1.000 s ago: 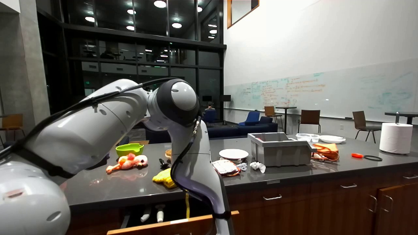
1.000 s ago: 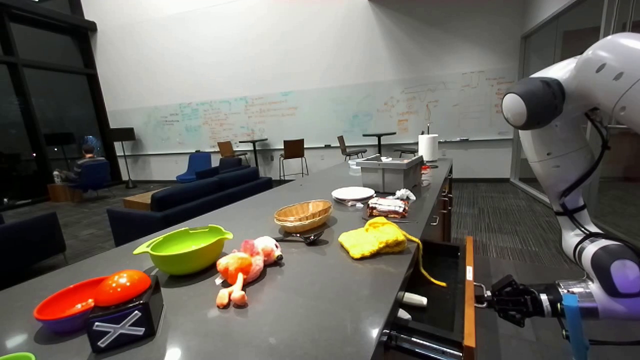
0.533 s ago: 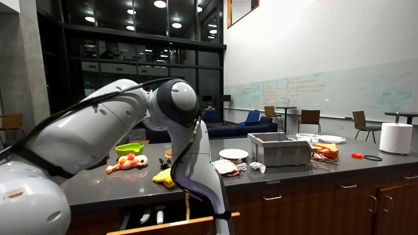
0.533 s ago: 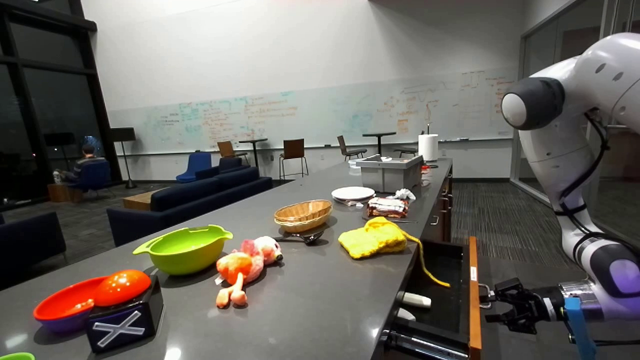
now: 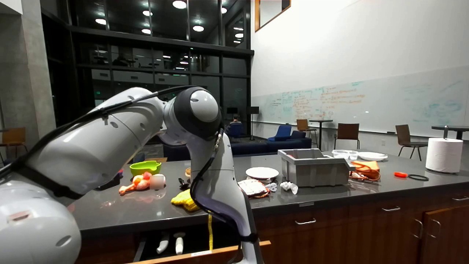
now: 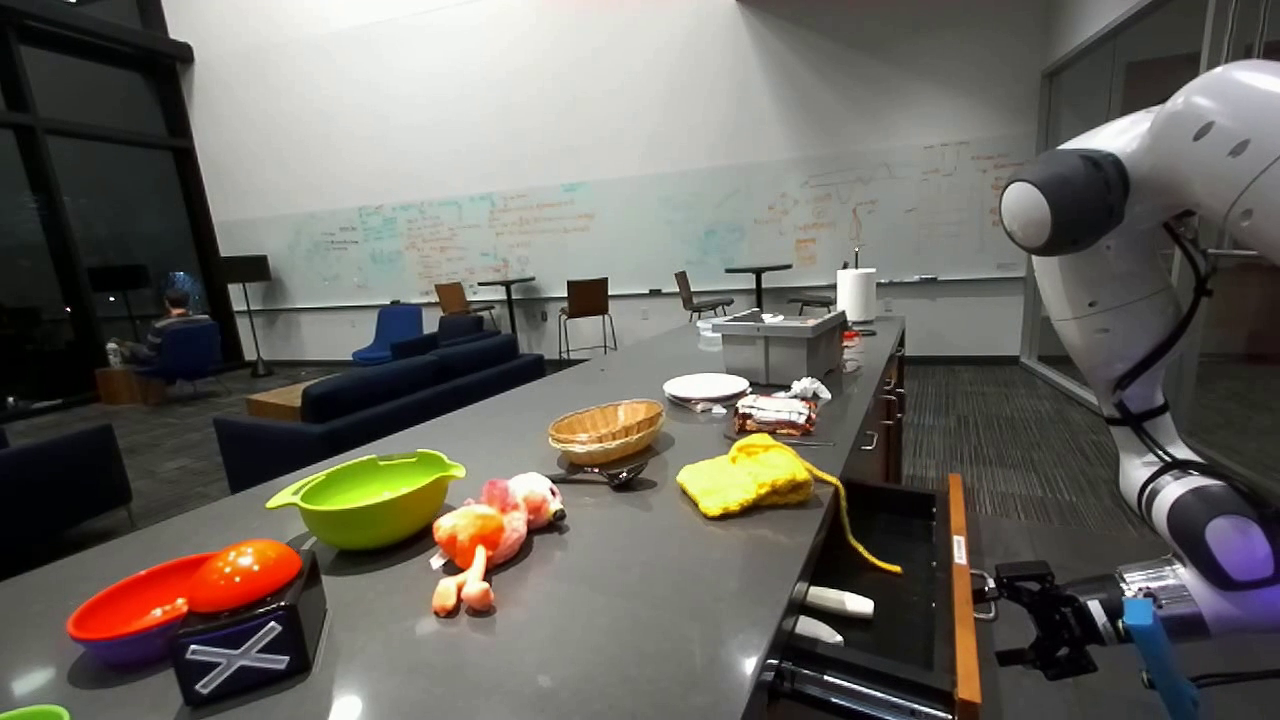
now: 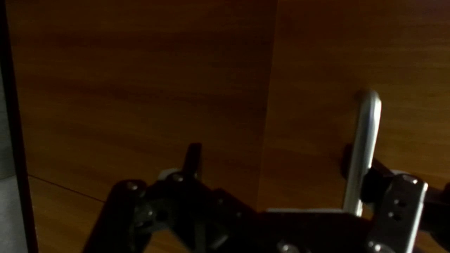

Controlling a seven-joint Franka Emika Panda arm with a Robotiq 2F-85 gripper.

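Fingers (image 7: pixel 395 207) now spread, parted since one second ago; handle (image 7: pixel 364 151) at 3 o'clock in wrist view, one finger at or behind it, contact unclear. Drawer (image 6: pixel 965 610) slid slightly farther out, stands open: grip apparently released, pull paused or done.

Black fingers (image 7: pixel 192 160) of the gripper (image 7: pixel 277 168), spread widely apart. Beyond, a brown wooden front (image 7: pixel 211 88), filling the space between the jaws and much around. At one fingertip, a silver handle (image 7: pixel 364 140), running roughly crosswise to the gap; contact not possible to confirm. Outside the opposite finger, a thin dark line (image 7: pixel 66 188) in the wood and, farther outward, a grey surface (image 7: pixel 10 218).
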